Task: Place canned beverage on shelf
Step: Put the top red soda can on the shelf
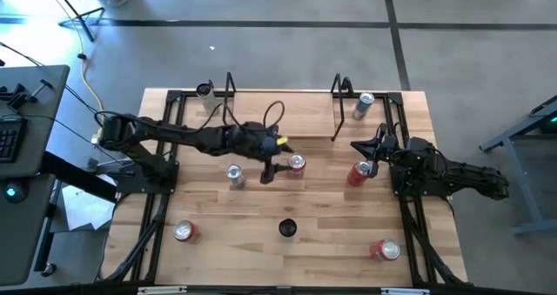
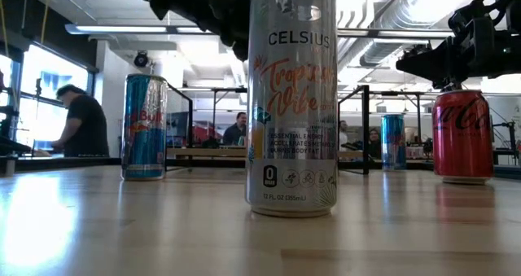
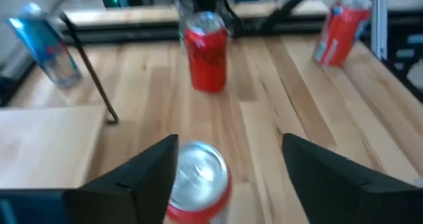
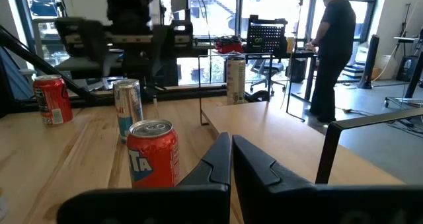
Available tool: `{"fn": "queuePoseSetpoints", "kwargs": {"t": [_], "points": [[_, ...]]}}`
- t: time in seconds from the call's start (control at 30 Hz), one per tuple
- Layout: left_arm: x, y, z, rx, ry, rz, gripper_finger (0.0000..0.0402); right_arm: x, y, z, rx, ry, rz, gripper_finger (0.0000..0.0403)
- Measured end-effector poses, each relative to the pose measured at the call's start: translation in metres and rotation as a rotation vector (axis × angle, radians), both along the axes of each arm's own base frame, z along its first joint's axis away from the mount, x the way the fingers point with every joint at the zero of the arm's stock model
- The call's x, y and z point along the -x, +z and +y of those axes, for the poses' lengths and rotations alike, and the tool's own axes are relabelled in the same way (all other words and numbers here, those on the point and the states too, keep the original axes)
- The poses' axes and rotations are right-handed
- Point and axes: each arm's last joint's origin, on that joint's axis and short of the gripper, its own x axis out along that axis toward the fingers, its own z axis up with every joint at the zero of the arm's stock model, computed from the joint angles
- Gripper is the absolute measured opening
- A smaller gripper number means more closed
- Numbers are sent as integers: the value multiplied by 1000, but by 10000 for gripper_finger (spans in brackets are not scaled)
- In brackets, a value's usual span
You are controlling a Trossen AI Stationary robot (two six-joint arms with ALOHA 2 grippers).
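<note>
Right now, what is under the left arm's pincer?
A red can with a silver top stands between the open fingers of the left pincer, on the wooden table. Its lower part is out of view.

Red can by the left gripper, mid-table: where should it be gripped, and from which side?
Probably the red can mid-height on its round wall, coming in level from the left gripper side: it stands upright between those open fingers.

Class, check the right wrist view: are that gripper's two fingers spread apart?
No, the right gripper has its fingers pressed together beside a red can.
</note>
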Motion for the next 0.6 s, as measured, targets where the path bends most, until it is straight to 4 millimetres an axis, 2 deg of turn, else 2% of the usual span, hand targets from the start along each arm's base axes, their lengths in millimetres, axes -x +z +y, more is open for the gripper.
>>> {"fn": "queuePoseSetpoints", "kwargs": {"t": [0.13,0.27,0.6], "points": [[1,-2,-11,-53,16,23,303,0,0,0,0,0,0,0],[0,-1,-14,-67,32,15,317,0,0,0,0,0,0,0],[-11,-23,11,-8,90,45,320,0,0,0,0,0,0,0]]}}
